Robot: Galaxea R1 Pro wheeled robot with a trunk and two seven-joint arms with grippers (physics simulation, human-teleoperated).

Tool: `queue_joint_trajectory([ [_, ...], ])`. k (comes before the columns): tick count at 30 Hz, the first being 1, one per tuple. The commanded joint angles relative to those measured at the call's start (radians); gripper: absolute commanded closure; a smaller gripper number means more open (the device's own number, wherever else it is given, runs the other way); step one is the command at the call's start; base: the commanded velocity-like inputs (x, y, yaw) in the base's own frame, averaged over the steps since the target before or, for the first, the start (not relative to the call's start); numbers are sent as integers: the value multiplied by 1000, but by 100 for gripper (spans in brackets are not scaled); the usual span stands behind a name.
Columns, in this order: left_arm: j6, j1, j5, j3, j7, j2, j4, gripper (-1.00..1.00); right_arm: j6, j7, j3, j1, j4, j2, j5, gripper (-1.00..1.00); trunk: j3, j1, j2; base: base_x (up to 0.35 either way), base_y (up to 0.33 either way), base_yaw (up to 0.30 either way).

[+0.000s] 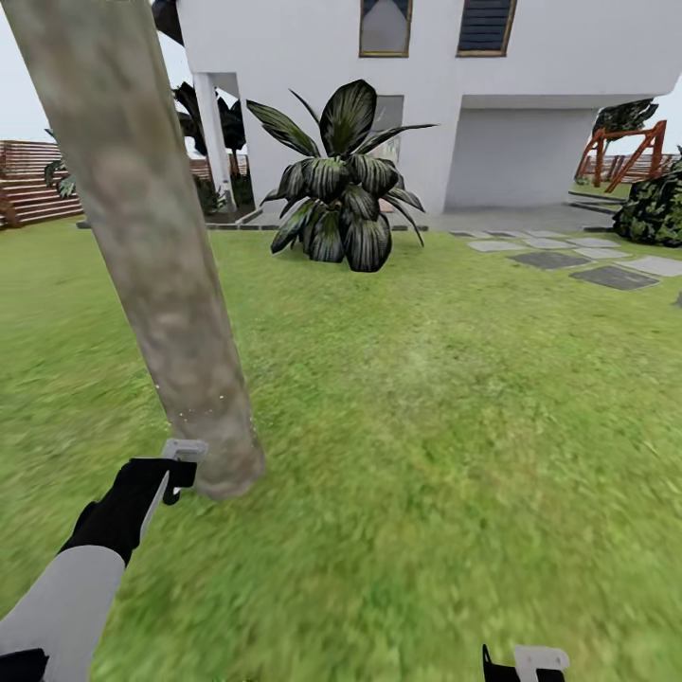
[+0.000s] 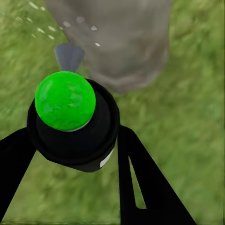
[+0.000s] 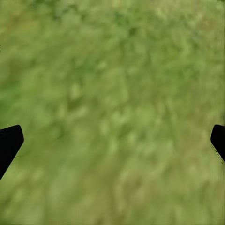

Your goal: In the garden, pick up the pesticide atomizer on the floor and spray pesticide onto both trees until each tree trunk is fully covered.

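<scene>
A thick mottled grey-tan tree trunk [image 1: 142, 237] rises from the lawn at the left; its foliage is out of view. My left gripper [image 1: 175, 474] is low beside the trunk's base, shut on the pesticide atomizer [image 2: 70, 122], a black bottle with a bright green ball top. Its grey nozzle [image 2: 69, 55] points at the trunk [image 2: 122, 42]. Fine white pesticide specks [image 2: 47, 28] float by the nozzle and dot the lower trunk [image 1: 204, 403]. My right gripper [image 1: 526, 663] hangs open over bare grass [image 3: 112, 93], holding nothing.
A big dark-leaved plant [image 1: 341, 180] stands ahead before a white house [image 1: 426, 95]. Grey stepping stones [image 1: 568, 256] run to the right toward a bush [image 1: 654, 204] and a wooden frame [image 1: 625, 147]. A slat fence [image 1: 33, 180] closes the far left.
</scene>
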Motion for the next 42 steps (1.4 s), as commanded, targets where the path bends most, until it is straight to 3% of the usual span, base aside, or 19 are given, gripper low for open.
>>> queue_joint_trajectory([
  [1, -1, 0, 0, 3, 1, -5, 1, 100, 0, 0, 0, 0, 0, 0, 0, -100, 0, 0, 0, 0, -270, 276],
  [7, 1, -1, 3, 6, 2, -19, 0, 100, 0, 0, 0, 0, 0, 0, 0, -100, 0, 0, 0, 98, -263, 155],
  [14, 2, 0, -3, 10, 5, -3, 1, 100, 0, 0, 0, 0, 0, 0, 0, -100, 0, 0, 0, 229, -187, 3],
  [16, 1, 10, -4, 11, 5, 13, 5, 100, 0, 0, 0, 0, 0, 0, 0, -100, 0, 0, 0, 244, -172, 32],
  [17, 1, 31, -3, 11, 6, 38, 10, 100, 0, 0, 0, 0, 0, 0, 0, -100, 0, 0, 0, 244, -171, 197],
  [19, 0, 42, -2, 11, 6, 50, 23, 100, 0, 0, 0, 0, 0, 0, 0, -100, 0, 0, 0, 229, -183, 246],
  [22, -4, 45, 3, 10, 7, 40, 38, 100, 0, 0, 0, 0, 0, 0, 0, -100, 0, 0, 0, 167, -226, 270],
  [27, -7, 45, 4, 16, 7, -4, 37, 100, 0, 0, 0, 0, 0, 0, 0, -100, 0, 0, 0, 123, -250, 276],
  [32, -6, 45, 4, 16, 7, -1, 28, 100, 0, 0, 0, 0, 0, 0, 0, -100, 0, 0, 0, 32, -267, 205],
  [34, -6, 45, 1, 36, 7, 10, 34, 100, 0, 0, 0, 0, 0, -1, 0, -100, 0, 0, 0, 1, -272, 19],
  [36, -11, 47, -3, 99, 4, 21, 39, 100, 0, 0, 0, 0, 1, -1, 0, -100, 0, 0, 0, 0, -272, 4],
  [37, -11, 48, -3, 114, 5, 26, 40, 100, 0, 0, 0, 0, 1, -1, 0, -100, 0, 0, 0, 0, -273, 1],
  [42, -11, 47, -2, 116, 7, 13, 38, 100, 0, 0, 0, 0, 1, -1, 0, -100, 0, 0, 0, 34, -273, 0],
])
